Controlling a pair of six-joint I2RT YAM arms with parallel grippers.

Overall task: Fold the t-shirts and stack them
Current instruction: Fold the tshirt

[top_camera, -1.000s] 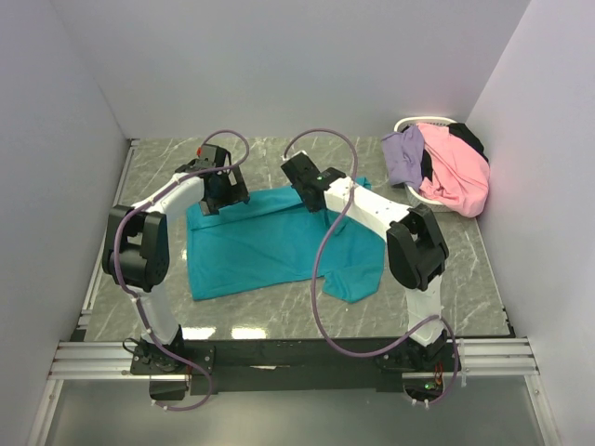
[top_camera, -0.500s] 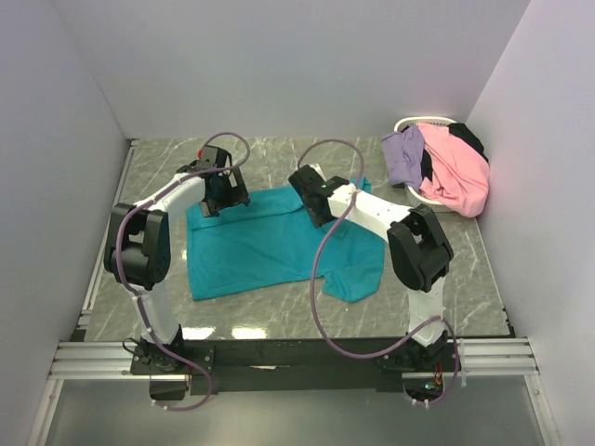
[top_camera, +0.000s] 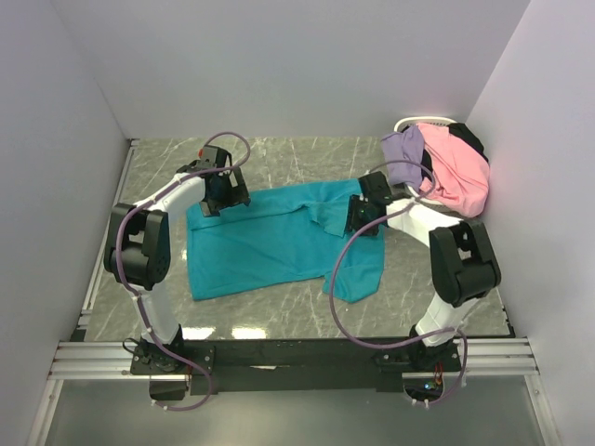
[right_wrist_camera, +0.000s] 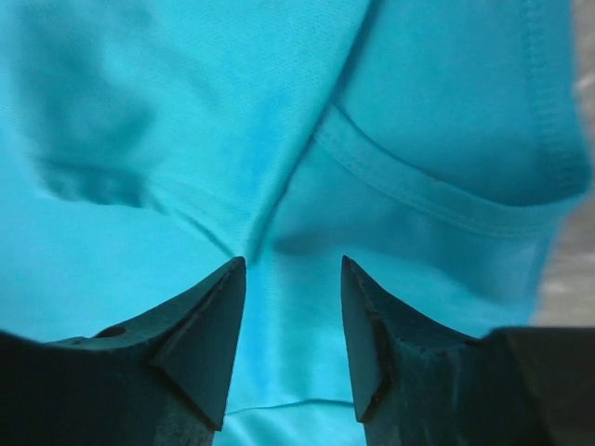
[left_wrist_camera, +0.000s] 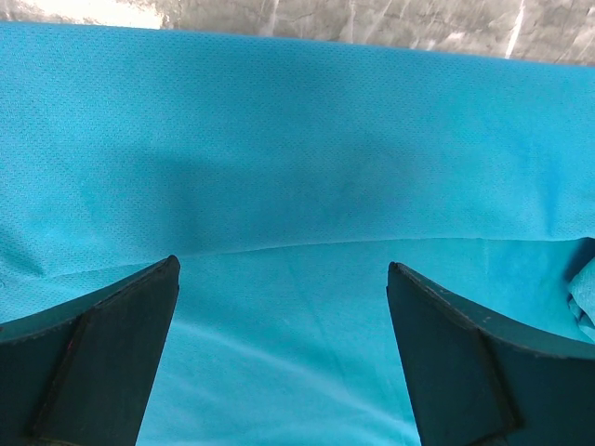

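The teal t-shirt (top_camera: 260, 243) lies spread in the middle of the table (top_camera: 279, 156); the right pincer (top_camera: 357, 216), shut at its upper edge a second ago, has moved over the right sleeve, jaws apart, while the left pincer (top_camera: 221, 197) gapes at upper left, so folding has probably barely begun.

The right pincer (top_camera: 356, 219) has swung from the teal t-shirt's (top_camera: 251, 243) top edge rightward — jaws now parted.

The teal t-shirt (left_wrist_camera: 297, 139) is seen to be a matt cloth of fine pinhole knit, with a stitched hem (right_wrist_camera: 437, 197) shown in the right wrist view. The bench (top_camera: 279, 158) is finished in a grey marbled surface, smooth and glossy where light is reflected. The fingers (left_wrist_camera: 102, 362) of the left end effector (left_wrist_camera: 282, 271) are shown as dark, matt plastic.
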